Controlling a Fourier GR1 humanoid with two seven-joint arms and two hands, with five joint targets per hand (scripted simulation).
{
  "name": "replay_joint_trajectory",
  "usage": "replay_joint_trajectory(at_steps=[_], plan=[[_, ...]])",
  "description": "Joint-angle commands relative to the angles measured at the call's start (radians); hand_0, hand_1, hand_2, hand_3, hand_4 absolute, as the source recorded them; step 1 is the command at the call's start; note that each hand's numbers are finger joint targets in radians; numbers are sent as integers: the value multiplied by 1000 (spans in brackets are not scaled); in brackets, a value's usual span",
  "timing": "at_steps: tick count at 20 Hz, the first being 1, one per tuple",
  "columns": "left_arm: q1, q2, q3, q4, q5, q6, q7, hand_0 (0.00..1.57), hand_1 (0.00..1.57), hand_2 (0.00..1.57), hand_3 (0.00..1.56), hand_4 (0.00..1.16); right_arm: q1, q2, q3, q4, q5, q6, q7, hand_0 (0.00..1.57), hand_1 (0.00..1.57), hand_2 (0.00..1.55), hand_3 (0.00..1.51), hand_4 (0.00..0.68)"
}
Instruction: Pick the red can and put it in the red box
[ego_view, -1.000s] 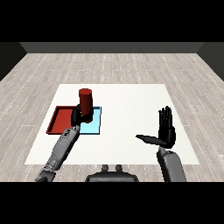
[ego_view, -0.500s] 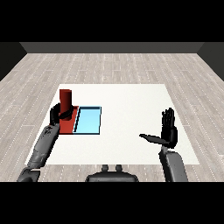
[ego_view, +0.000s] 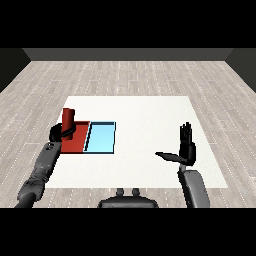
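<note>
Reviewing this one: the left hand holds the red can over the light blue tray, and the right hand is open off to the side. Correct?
Not quite. In the head view the left hand holds the red can over the red tray, not the light blue tray. The right hand is indeed open to the side.

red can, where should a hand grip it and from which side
Around the lower body of the red can, from its left: it stands upright, a plain cylinder over the red tray, and the left hand already curls round it there.
</note>
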Motion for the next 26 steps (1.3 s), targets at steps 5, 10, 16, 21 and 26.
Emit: replay_joint_trajectory(at_steps=[5, 10, 16, 21, 26], plan=[[-105, -49, 5, 333, -67, 6, -25, 465, 465, 516, 76, 776, -98, -12, 0, 162, 71, -2, -12, 0, 0, 0, 0, 0], [-104, -95, 5, 391, -72, -86, -87, 319, 319, 498, 427, 720, -43, -19, -35, 137, 48, 6, -53, 0, 0, 0, 0, 0], [-189, -47, -87, 461, -184, -93, 45, 0, 0, 0, 0, 0, -56, 16, -42, 215, 23, 40, -148, 0, 0, 0, 0, 0], [-150, -8, 14, 426, -95, -80, -47, 0, 0, 0, 0, 0, -90, 11, -61, 188, 4, 54, -113, 0, 0, 0, 0, 0], [-152, -23, 210, 227, 103, -37, -360, 0, 0, 0, 0, 0, -45, 25, -22, 129, 22, 42, -98, 0, 0, 0, 0, 0]])
